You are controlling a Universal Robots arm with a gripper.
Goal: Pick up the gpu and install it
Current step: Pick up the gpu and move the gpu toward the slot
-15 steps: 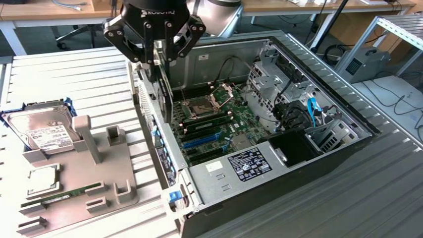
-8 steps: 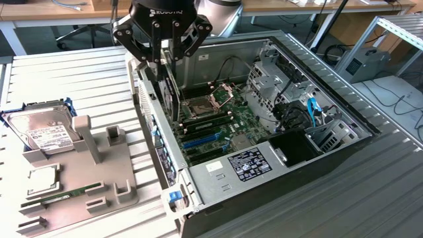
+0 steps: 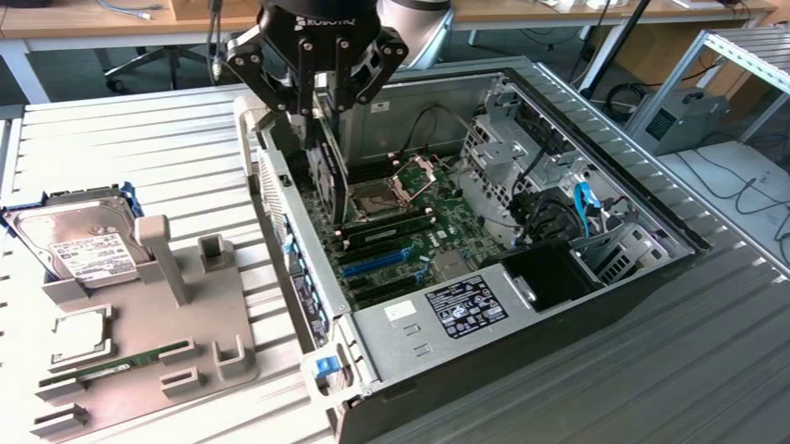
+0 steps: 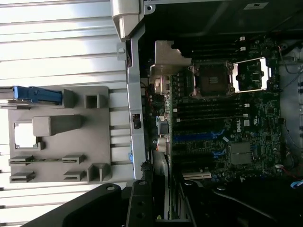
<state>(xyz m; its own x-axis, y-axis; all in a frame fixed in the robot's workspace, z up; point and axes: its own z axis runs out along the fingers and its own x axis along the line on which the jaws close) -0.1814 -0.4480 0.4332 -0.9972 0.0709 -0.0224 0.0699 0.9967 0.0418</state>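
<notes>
The gpu (image 3: 325, 176), a thin black card, hangs on edge below my gripper (image 3: 318, 116), which is shut on its top edge. It hovers inside the open computer case (image 3: 291, 242), close to the wall on the exterior view's left, above the green motherboard (image 3: 426, 227). The blue expansion slots (image 3: 374, 265) lie nearer the camera than the card. In the wrist view the gpu (image 4: 165, 191) appears edge-on between my dark fingers (image 4: 140, 208), with the motherboard (image 4: 236, 118) and blue slots (image 4: 196, 137) beyond it.
A grey holder tray (image 3: 216, 319) on the slatted table, at the exterior view's left, carries a silver hard drive (image 3: 84, 242), a CPU (image 3: 77, 335) and a green memory stick (image 3: 124, 363). Cables and drive cages (image 3: 556, 199) crowd the case's other side. The CPU socket (image 3: 370, 196) stands open.
</notes>
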